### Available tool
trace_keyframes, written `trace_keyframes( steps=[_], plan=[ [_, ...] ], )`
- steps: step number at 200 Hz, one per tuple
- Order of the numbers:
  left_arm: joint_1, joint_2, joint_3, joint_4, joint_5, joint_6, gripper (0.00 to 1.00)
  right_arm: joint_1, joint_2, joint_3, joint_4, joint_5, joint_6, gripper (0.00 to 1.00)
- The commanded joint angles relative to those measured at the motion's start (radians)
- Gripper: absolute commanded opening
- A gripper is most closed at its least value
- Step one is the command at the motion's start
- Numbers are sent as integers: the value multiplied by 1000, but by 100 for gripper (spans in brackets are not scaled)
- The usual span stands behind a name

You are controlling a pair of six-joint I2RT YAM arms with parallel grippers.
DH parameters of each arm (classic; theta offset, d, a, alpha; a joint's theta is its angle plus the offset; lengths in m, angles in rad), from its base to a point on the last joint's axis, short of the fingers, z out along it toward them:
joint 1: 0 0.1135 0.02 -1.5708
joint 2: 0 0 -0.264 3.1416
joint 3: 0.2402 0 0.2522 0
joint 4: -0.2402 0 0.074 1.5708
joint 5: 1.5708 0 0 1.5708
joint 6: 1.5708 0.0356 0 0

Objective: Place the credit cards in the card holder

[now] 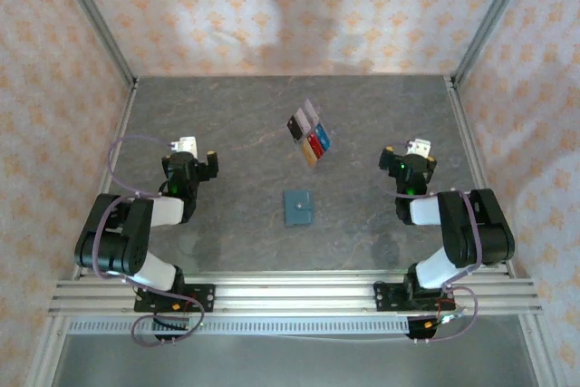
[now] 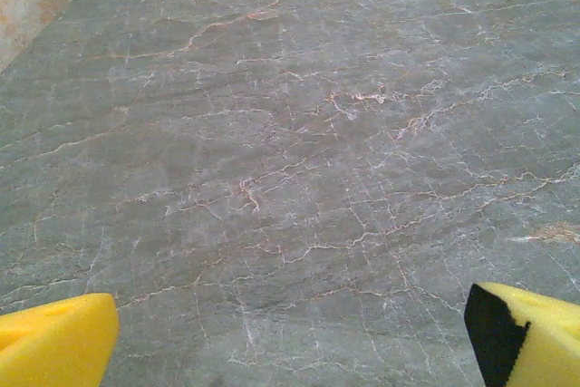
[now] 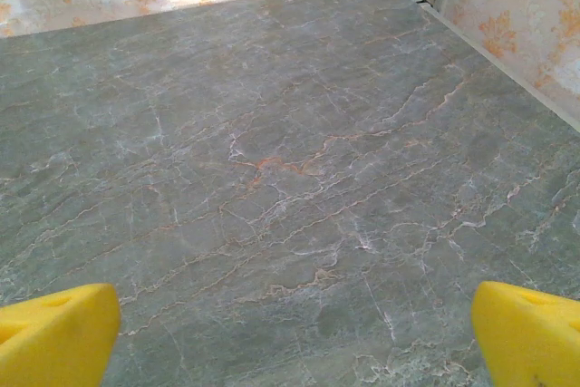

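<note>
i see my left gripper (image 2: pixel 290 337) and right gripper (image 3: pixel 294 333) both spread wide and empty over the table (image 1: pixel 236 124), well apart from the cards (image 1: pixel 309 132) and wallet (image 1: pixel 298 207).

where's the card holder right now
In the top view the card holder lies flat near the middle of the table, just on the near side of the credit cards.

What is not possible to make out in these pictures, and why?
Cards, top view: too small to count surely or to read any print; whether they overlap is unclear.
Wallet, top view: too small to tell if anything is inside.
Left gripper, left wrist view: open, its fingers cut off by the bottom edge.
Right gripper, right wrist view: open, its fingers cut off likewise.
</note>
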Motion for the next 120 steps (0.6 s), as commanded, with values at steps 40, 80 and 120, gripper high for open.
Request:
trace_keyframes(
  steps=[40,80,120],
  plan=[
    [7,-11,23,-1,9,17,100,-5,5,6,22,-12,-9,99],
    [7,-11,23,-1,9,17,100,-5,5,7,21,-13,-10,99],
    [8,-11,23,-1,11,15,100,-5,4,8,21,-13,-9,99]
  ],
)
